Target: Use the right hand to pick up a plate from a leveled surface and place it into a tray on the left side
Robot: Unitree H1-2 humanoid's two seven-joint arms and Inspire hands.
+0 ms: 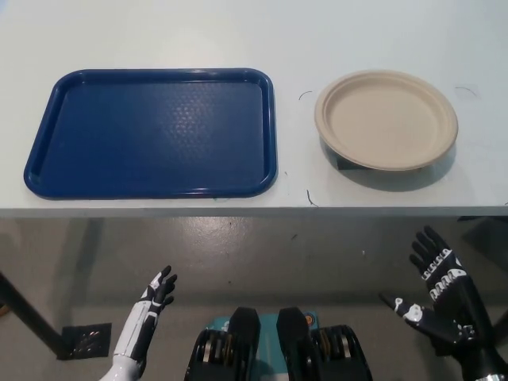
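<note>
Nothing of the task is looking done yet; the paper plate (386, 119) is sitting on the pale worktop (238, 36) at the right, well apart from the blue tray (48, 151), which is lying at the left with nothing in it; the whole job, reaching, lifting, carrying across and setting down, is still waiting. The right hand (435, 298) is hovering below the worktop's near edge, under and a little right of the plate, its fingers (429, 246) spread apart and grasping nothing; the left hand (151, 305) is resting low at the lower left, fingers likewise released and empty. The plate is looking beige and round, with a raised rim and a shallow flat well; it seems to be propped on something dark beneath it, a shadowed gap showing under its near edge, though what is carrying it cannot be told.
</note>
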